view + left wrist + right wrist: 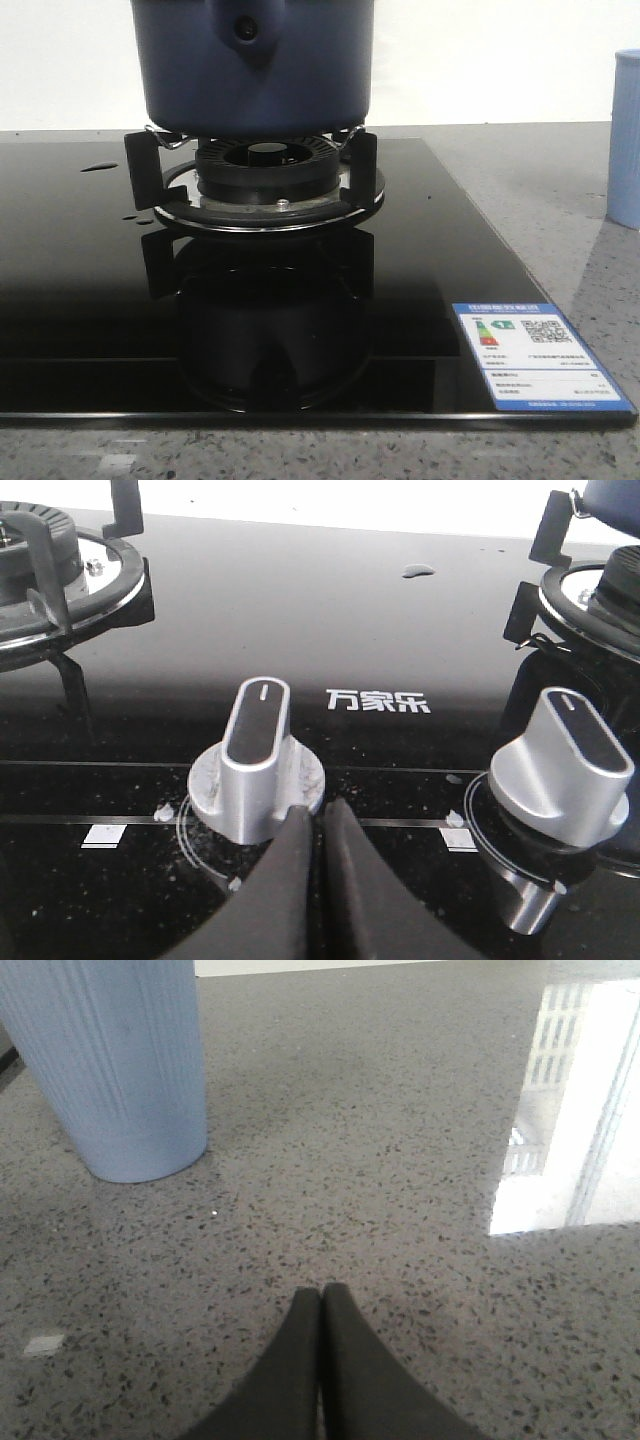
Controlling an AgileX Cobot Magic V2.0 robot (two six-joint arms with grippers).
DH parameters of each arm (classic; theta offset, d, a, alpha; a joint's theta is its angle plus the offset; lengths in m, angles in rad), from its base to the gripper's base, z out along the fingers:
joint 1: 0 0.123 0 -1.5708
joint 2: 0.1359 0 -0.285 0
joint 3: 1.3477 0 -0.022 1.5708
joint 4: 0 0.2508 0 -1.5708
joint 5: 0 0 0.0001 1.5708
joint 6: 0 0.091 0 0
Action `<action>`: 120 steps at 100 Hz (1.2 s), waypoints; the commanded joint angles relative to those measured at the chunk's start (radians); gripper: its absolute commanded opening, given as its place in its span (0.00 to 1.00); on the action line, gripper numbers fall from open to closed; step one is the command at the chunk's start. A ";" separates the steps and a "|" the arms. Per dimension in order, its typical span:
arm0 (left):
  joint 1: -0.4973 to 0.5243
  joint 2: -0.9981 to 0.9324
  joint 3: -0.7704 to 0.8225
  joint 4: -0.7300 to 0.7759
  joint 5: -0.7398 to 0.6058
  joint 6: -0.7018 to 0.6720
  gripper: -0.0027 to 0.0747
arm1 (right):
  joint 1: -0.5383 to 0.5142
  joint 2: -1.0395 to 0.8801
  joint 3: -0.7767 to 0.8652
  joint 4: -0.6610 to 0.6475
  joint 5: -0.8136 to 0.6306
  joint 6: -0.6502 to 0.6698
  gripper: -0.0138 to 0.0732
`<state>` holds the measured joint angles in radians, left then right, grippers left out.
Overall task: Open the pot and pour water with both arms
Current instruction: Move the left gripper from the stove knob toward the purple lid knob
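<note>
The dark navy-blue pot (pixel 250 65) stands on the burner's black supports (pixel 262 172) at the top of the front view; its handle mount with a dark hole (pixel 245 30) faces me. Its top and lid are cut off by the frame. A sliver of the pot (pixel 612 495) shows in the left wrist view. My left gripper (pixel 317 810) is shut and empty, low over the black glass hob just in front of a silver knob (pixel 255 760). My right gripper (pixel 322 1292) is shut and empty over the speckled grey counter, near a pale blue cup (pixel 110 1060).
The pale blue cup (pixel 626 140) stands on the counter right of the hob. A second silver knob (pixel 565 765) and a second burner (pixel 50 570) are on the glass hob (pixel 420 250). Water drops (pixel 98 167) lie on the glass. An energy label (pixel 535 355) sits at its front right.
</note>
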<state>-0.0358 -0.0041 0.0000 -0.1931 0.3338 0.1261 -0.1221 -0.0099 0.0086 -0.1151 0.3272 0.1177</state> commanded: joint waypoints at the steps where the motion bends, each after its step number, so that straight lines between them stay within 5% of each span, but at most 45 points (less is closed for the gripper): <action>1: -0.005 -0.026 0.032 -0.013 -0.045 -0.009 0.01 | -0.006 -0.016 0.028 -0.004 -0.022 -0.006 0.08; 75: -0.005 -0.026 0.032 0.043 -0.045 -0.009 0.01 | -0.006 -0.016 0.028 -0.006 -0.026 -0.006 0.08; 91: -0.005 -0.026 0.032 0.043 -0.055 -0.009 0.01 | -0.006 -0.016 0.028 0.024 -0.198 -0.006 0.08; 100: -0.005 -0.026 0.032 0.041 -0.118 -0.009 0.01 | -0.006 -0.016 0.028 0.214 -0.327 0.022 0.08; 107: -0.005 -0.026 0.032 -0.068 -0.227 -0.009 0.01 | -0.006 -0.016 0.028 0.341 -0.366 0.024 0.08; 120: -0.005 -0.026 0.032 -0.349 -0.400 -0.009 0.01 | -0.006 -0.016 0.028 0.377 -0.374 0.024 0.08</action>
<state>-0.0358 -0.0041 0.0009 -0.3675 0.1267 0.1261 -0.1221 -0.0099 0.0086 0.2156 0.0541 0.1405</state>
